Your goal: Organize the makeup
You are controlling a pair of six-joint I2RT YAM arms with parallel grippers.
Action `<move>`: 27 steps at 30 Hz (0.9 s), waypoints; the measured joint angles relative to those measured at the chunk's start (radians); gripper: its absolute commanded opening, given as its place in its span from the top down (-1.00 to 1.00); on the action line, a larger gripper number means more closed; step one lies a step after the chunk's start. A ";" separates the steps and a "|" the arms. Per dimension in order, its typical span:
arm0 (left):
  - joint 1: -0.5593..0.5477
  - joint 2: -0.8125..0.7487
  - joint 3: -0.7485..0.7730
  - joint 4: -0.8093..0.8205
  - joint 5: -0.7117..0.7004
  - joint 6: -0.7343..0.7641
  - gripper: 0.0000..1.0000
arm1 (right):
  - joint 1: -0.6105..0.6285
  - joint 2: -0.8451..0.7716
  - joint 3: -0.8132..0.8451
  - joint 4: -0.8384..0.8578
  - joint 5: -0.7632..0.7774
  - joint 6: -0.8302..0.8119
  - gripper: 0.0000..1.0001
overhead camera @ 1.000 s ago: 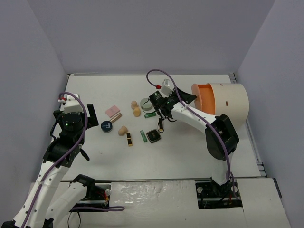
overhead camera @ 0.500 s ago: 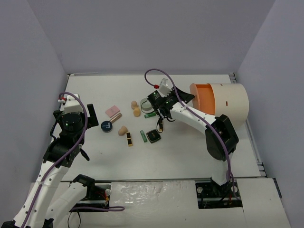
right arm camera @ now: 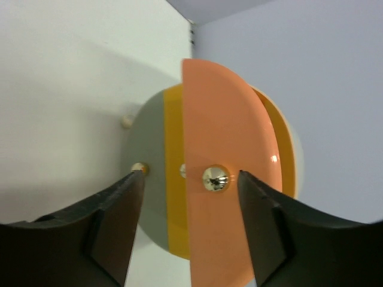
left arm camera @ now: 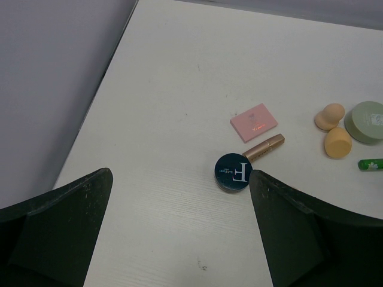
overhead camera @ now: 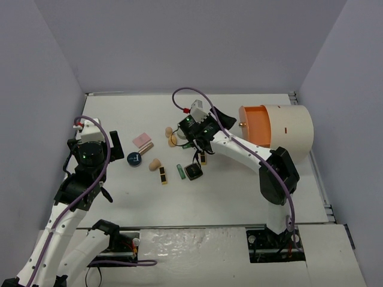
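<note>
The makeup lies mid-table: pink palette [overhead camera: 142, 140] [left arm camera: 254, 122], rose tube [overhead camera: 146, 147], blue compact [overhead camera: 134, 159] [left arm camera: 232, 171], peach sponges [overhead camera: 155, 164] [left arm camera: 337, 142], lipsticks [overhead camera: 163, 175], green tubes [overhead camera: 180, 170], black compact [overhead camera: 192, 172], green compact [left arm camera: 367, 121]. My left gripper [overhead camera: 112, 171] [left arm camera: 179, 179] is open and empty, just left of the blue compact. My right gripper [overhead camera: 220, 127] [right arm camera: 191, 174] is open and empty above the items. It faces the drum's orange drawer front [right arm camera: 230, 191] and its knob [right arm camera: 215, 177], without touching them.
The cream drum [overhead camera: 284, 128] lies on its side at the right, its orange drawer [overhead camera: 254, 124] pulled partly out. Grey walls enclose the table on three sides. My right arm hides part of the green compact in the top view.
My right gripper has drawn back to the left, away from the drum. The orange drawer stands slightly further out. The left arm has not moved.
</note>
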 measured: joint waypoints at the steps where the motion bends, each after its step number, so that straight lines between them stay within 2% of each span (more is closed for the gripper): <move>1: 0.000 0.000 0.000 0.000 0.000 0.000 -0.94 | 0.010 -0.004 0.010 -0.003 -0.023 0.004 -0.36; 5: 0.000 0.001 0.000 0.000 0.000 0.000 -0.94 | 0.047 -0.042 0.077 -0.013 -0.191 0.055 -0.61; 8: 0.000 0.002 0.000 0.000 0.000 0.000 -0.94 | 0.057 -0.074 0.135 -0.014 -0.328 0.113 -0.71; 11: 0.000 0.004 0.000 0.000 0.000 0.000 -0.94 | 0.045 -0.086 0.191 -0.012 -0.447 0.178 -0.72; 14: 0.000 0.005 0.000 0.000 0.000 0.000 -0.94 | 0.015 -0.084 0.223 -0.012 -0.558 0.249 -0.66; 19: 0.000 0.005 0.000 0.000 0.000 0.000 -0.94 | -0.085 -0.048 0.233 -0.007 -0.716 0.353 -0.39; 23: 0.000 0.005 0.000 0.000 0.001 0.000 -0.94 | -0.155 0.013 0.233 0.013 -0.783 0.425 -0.33; 27: 0.000 0.006 0.000 0.000 0.001 0.000 -0.94 | -0.175 0.075 0.233 0.034 -0.811 0.468 -0.26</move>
